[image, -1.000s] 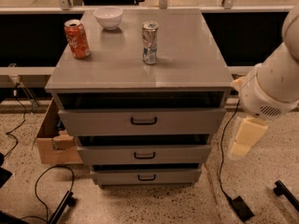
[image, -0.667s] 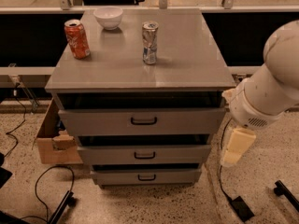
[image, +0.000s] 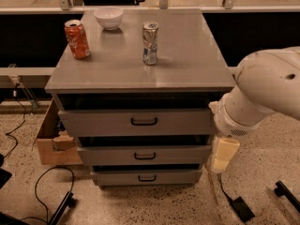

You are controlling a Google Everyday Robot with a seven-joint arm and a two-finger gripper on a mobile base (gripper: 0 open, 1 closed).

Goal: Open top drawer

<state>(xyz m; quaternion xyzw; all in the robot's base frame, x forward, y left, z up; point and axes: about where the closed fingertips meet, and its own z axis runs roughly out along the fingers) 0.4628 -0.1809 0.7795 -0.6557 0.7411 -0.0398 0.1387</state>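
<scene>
The top drawer [image: 103, 122] is the widest of three grey drawers in a grey cabinet, with a small black loop handle [image: 144, 121] at its middle. Its front stands under the cabinet top with a dark gap above it, and its inside is hidden. My gripper [image: 223, 154] is a cream-coloured piece hanging below my white arm [image: 262, 93], just off the cabinet's right front corner, level with the middle drawer [image: 108, 155]. It is to the right of the top drawer's handle and lower, and touches nothing that I can see.
On the cabinet top [image: 187, 55] stand a red can [image: 77, 39], a white bowl [image: 108, 18] and a silver can [image: 150, 43]. The bottom drawer [image: 117, 177] sits lowest. A cardboard box [image: 49, 142] and cables [image: 42, 182] lie on the floor at the left.
My arm has swung left and down, bringing the gripper from out at the right to the cabinet's right front corner. The drawers and the things on top have not moved.
</scene>
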